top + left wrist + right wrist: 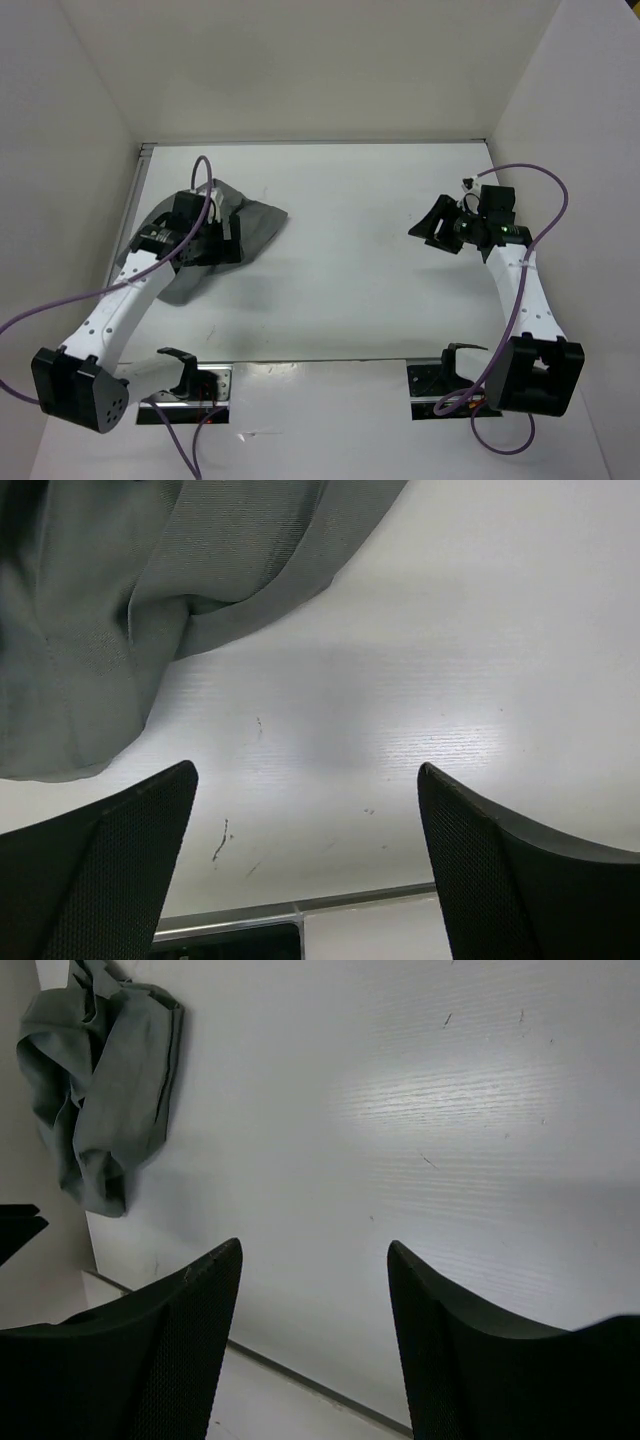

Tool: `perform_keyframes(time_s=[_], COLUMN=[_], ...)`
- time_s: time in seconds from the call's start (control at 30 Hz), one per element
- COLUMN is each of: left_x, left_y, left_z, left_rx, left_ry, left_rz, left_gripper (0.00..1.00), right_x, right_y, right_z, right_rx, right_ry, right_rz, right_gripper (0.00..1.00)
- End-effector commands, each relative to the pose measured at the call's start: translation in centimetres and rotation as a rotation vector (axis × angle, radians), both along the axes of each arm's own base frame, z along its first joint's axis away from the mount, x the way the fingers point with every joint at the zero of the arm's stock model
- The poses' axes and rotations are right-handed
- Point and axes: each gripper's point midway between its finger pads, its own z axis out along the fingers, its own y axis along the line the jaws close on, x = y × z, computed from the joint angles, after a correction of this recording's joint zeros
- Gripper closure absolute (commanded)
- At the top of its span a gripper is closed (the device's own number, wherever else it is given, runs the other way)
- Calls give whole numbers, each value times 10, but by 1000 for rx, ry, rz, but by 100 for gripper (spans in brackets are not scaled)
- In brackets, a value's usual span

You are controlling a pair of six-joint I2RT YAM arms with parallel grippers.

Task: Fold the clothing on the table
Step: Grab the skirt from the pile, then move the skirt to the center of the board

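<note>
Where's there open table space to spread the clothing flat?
The widest bare stretch of the table lies in the middle, between the clothing and the right gripper. The far strip along the back wall is bare. The left side is crowded: clothing bunched by the left gripper.

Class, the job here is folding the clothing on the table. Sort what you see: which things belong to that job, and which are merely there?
Belong to the job:
- the clothing, crumpled at the left
- the table under it
- the left gripper, open, close to the clothing
- the right gripper, open, over bare table

Merely there:
- purple cables
- white walls
</note>
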Motion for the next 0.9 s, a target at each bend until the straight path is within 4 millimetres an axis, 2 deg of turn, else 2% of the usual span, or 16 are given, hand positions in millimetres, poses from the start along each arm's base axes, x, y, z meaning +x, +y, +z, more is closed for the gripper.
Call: perform_keyframes(time_s=[0.0,0.07,0.13,0.17,0.23,0.27,0.43,0.57,0.6,0.63,0.67,0.7,0.73,0.8,0.83,0.87], left_x=[27,43,58,66,80,85,99,97,98,97,95,97,108,113,130,128], left_y=[-7,-2,19,23,43,50,58,65,62,57,46,35,19,-21,-40,-68], left_z=[10,16,-2,-19,-22,-42,-79,-105,-111,-113,-116,-110,-82,-35,38,77], left_rx=[-53,-12,106,159,281,339,430,488,477,455,403,377,338,250,155,19], left_ry=[-63,-85,-24,35,57,118,202,262,272,283,303,292,217,126,-49,-124], left_rz=[48,70,138,146,215,237,270,281,260,233,182,145,108,-18,-54,-157], left_gripper=[3,5,10,15,27,29,31,31,60,83,100,100,100,100,100,100], right_x=[1,2,4,4,4,1,-3,-4,-4,-4,-4,-4,-3,-2,-2,-1], right_y=[3,5,6,6,6,6,5,4,4,4,4,4,4,4,4,4], right_z=[4,5,7,7,7,7,11,12,12,12,12,12,15,13,13,10], right_rx=[2,10,15,16,16,15,5,-3,-3,-3,-3,-3,-4,-3,-3,-1], right_ry=[-12,-12,-22,-22,-22,-26,-46,-47,-47,-47,-47,-47,-56,-47,-47,-36], right_rz=[21,28,35,35,35,35,29,21,21,21,21,21,21,21,21,21], right_gripper=[34,34,34,34,34,34,34,34,34,34,34,34,34,34,34,34])
